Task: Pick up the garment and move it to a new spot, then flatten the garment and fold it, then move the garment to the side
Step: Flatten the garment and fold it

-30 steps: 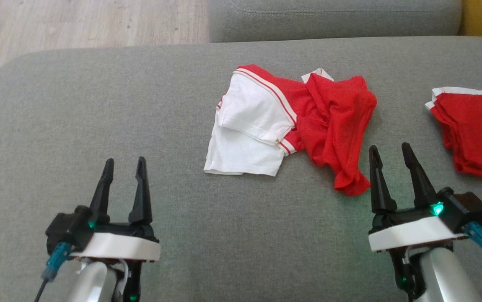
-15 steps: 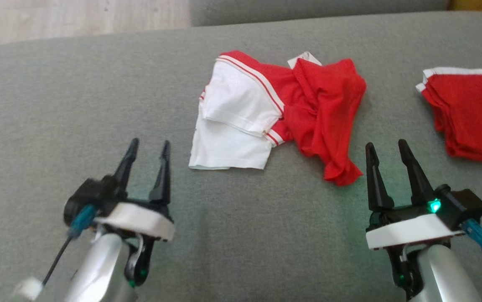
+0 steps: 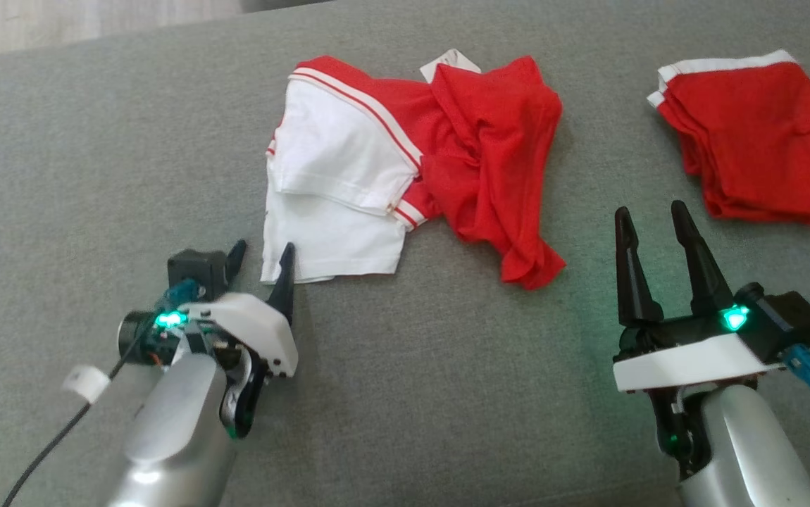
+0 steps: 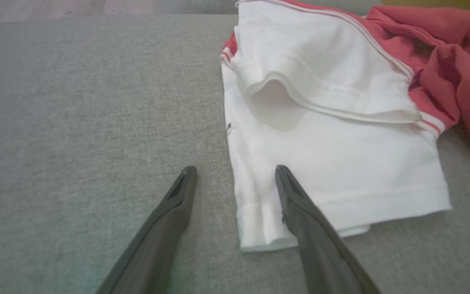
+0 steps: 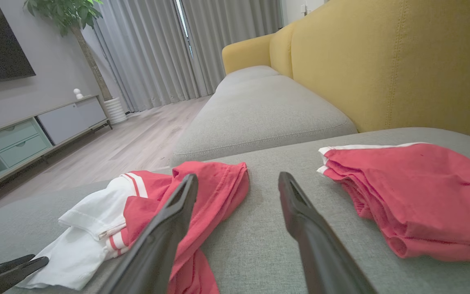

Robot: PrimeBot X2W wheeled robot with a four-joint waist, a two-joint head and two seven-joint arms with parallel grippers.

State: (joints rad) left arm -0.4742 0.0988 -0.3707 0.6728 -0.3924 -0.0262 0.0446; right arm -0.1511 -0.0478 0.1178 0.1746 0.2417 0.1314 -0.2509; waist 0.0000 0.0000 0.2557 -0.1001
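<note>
A crumpled garment (image 3: pixel 412 162), white on its left half and red on its right, lies in the middle of the grey cushion (image 3: pixel 95 176). My left gripper (image 3: pixel 263 253) is open and sits low at the garment's near-left white corner. In the left wrist view the white hem of the garment (image 4: pixel 333 122) lies between and under the fingers of the left gripper (image 4: pixel 235 168), which hold nothing. My right gripper (image 3: pixel 649 210) is open and empty, to the right of the garment's red tail. In the right wrist view the right gripper (image 5: pixel 237 175) points past the garment (image 5: pixel 222 179).
A second, folded red garment (image 3: pixel 750 141) with a white edge lies at the right of the cushion, also seen as a folded red garment (image 5: pixel 415 192). A yellow sofa back (image 5: pixel 382 61) rises behind it. Wooden floor (image 3: pixel 60 21) lies beyond the cushion's far left edge.
The head camera has tilted down, shifting the whole picture. My left gripper has moved forward and right to the garment's white corner and turned. The right gripper has hardly moved.
</note>
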